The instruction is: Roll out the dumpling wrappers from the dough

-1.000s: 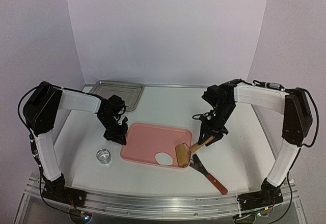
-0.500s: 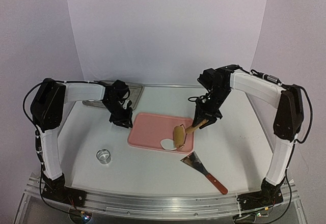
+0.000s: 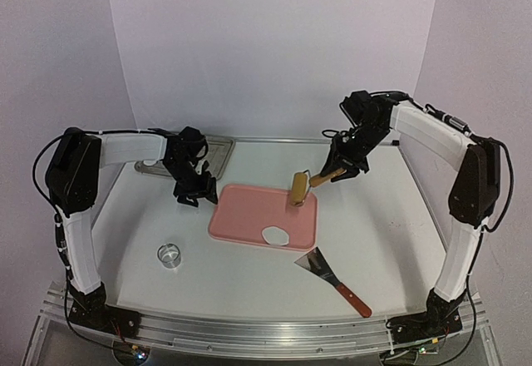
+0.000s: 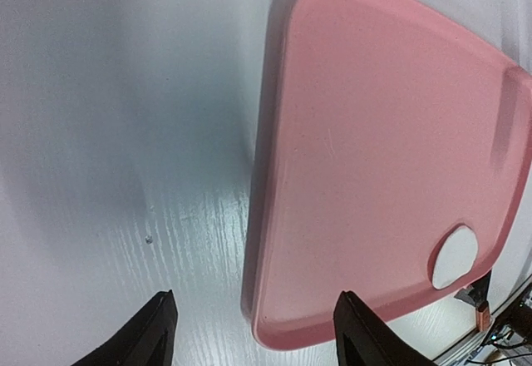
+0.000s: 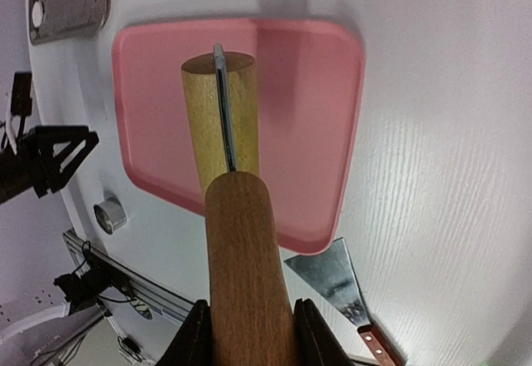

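Note:
One dumpling wrapper [image 3: 276,235], a thin white round disc, lies near the front edge of the pink tray [image 3: 245,216]. It also shows in the left wrist view [image 4: 455,257]. My right gripper [image 3: 341,169] is shut on the brown handle [image 5: 245,274] of a wooden rolling pin. Its roller [image 3: 298,189] hangs over the tray's far right part, away from the wrapper. My left gripper [image 3: 189,195] is open and empty, low over the table at the tray's left edge [image 4: 258,216]. In the right wrist view the rolling pin hides the wrapper.
A small metal ring cutter [image 3: 169,254] stands on the table at the front left. A metal scraper with a red-brown handle [image 3: 332,276] lies to the front right of the tray. A steel tray [image 3: 214,154] sits at the back, behind the left gripper.

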Robot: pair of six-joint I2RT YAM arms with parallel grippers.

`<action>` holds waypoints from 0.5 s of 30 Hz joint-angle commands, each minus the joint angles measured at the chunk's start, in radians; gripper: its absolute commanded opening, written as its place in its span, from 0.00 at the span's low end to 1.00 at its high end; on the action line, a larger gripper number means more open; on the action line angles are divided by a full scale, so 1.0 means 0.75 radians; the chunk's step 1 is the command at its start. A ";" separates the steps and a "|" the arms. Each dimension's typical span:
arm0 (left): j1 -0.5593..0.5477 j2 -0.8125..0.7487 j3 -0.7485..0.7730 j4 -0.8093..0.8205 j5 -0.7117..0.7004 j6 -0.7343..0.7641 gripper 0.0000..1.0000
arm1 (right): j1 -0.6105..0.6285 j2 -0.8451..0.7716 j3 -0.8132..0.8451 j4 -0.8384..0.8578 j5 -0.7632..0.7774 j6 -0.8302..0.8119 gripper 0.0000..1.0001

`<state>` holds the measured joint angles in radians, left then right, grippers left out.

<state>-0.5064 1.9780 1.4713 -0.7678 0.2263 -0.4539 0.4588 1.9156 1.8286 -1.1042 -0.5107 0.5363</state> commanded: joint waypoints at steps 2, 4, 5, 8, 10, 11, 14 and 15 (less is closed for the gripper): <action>0.065 -0.240 -0.046 -0.018 -0.022 -0.095 0.69 | -0.188 -0.082 -0.059 0.167 0.040 0.025 0.00; 0.101 -0.314 -0.113 -0.018 -0.001 -0.131 0.70 | -0.264 -0.106 -0.119 0.244 0.016 0.043 0.00; 0.124 -0.357 -0.141 -0.017 0.009 -0.152 0.71 | -0.307 -0.119 -0.161 0.295 -0.009 0.057 0.00; 0.203 -0.485 -0.275 -0.004 0.059 -0.211 0.73 | -0.407 -0.137 -0.282 0.441 -0.088 0.093 0.00; 0.259 -0.571 -0.366 -0.002 0.082 -0.255 0.74 | -0.445 -0.136 -0.338 0.509 -0.116 0.099 0.00; 0.287 -0.615 -0.412 -0.003 0.091 -0.274 0.74 | -0.460 -0.135 -0.362 0.538 -0.122 0.097 0.00; 0.352 -0.740 -0.527 0.003 0.102 -0.324 0.76 | -0.488 -0.135 -0.433 0.614 -0.110 0.074 0.00; 0.367 -0.776 -0.550 0.006 0.104 -0.337 0.76 | -0.493 -0.134 -0.454 0.636 -0.108 0.068 0.00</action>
<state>-0.2714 1.5071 1.1375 -0.7614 0.2711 -0.6321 0.0896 1.8751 1.5307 -0.7826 -0.5380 0.5953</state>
